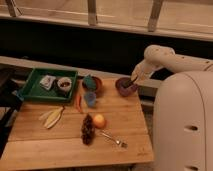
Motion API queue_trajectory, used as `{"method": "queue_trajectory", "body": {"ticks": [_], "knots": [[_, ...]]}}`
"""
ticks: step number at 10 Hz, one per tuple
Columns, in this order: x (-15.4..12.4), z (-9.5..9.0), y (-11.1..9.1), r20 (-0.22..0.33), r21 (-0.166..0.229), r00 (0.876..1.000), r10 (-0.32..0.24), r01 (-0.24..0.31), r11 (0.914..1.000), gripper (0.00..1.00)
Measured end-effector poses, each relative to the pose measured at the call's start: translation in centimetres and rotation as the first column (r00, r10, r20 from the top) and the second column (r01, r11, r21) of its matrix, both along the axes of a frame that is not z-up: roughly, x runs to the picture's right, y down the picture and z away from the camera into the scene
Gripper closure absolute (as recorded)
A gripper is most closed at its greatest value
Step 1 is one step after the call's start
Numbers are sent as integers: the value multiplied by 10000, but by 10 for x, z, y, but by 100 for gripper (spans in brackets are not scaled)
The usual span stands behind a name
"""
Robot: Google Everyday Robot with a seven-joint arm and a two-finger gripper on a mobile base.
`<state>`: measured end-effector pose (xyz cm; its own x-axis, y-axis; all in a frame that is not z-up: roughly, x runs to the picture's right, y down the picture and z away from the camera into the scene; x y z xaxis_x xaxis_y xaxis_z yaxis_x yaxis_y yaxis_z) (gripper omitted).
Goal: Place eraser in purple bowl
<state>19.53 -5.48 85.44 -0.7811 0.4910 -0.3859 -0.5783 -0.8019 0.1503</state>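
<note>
Gripper [133, 79] sits directly over the purple bowl [125, 86] at the table's [60, 142] far right corner, tip well above the rim. Eraser isn't separately visible; grip state can't be told. One purple bowl, one reddish bowl [95, 84], one blue cup [90, 98].

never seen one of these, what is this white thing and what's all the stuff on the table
The white shape is a robot: a bulky body at the right with one arm reaching left. One camera looks down on a wooden table. The arm's grasping tip, the end effector, sits right over the purple bowl at the table's far right corner. The eraser it should drop there cannot be made out. Also there: a green tray, a reddish-brown bowl holding a teal object, a small blue cup, an orange, a fork.
</note>
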Motion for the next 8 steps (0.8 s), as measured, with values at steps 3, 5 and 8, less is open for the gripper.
{"method": "queue_trajectory", "body": {"ticks": [3,5,8], "knots": [[-26,38,23,736,-200,9959,528,-515,9985,76],[-31,51,30,994,-61,9907,925,-923,9957,59],[-33,52,30,1031,-50,9902,938,-938,9956,57]]}}
